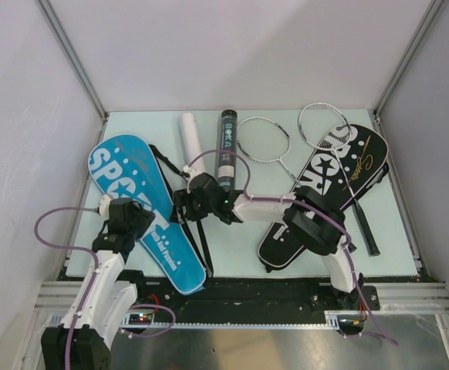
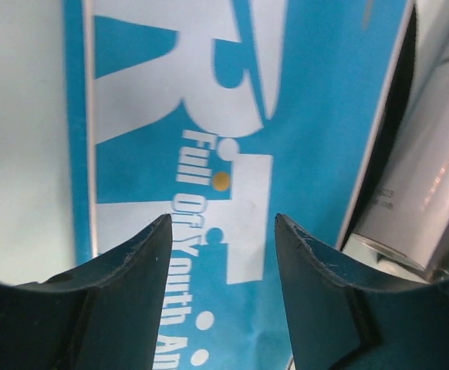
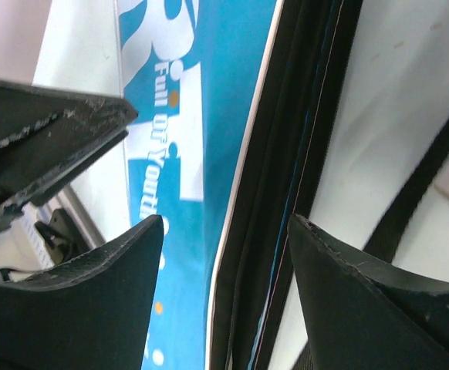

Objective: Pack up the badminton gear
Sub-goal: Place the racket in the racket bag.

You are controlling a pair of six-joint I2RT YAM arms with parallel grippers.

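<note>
A blue "SPORT" cover [image 1: 136,204] lies flat at the left. My left gripper [image 1: 149,221] hovers over its lettering, open and empty [image 2: 223,231]. My right gripper [image 1: 183,206] reaches across to the cover's black zip edge [image 3: 286,193]; its open jaws [image 3: 226,231] straddle that edge without closing on it. A white tube [image 1: 191,142] and a black tube [image 1: 227,150] lie behind them. Two silver rackets [image 1: 265,139] [image 1: 325,127] lie at the back right, one across a black cover [image 1: 325,193]. No shuttlecocks show.
The blue cover's black strap [image 1: 201,239] trails toward the near edge. The white tube's end [image 2: 429,200] is just behind the right gripper. The left gripper's fingers [image 3: 47,146] show beside the right gripper. Walls enclose the table on three sides.
</note>
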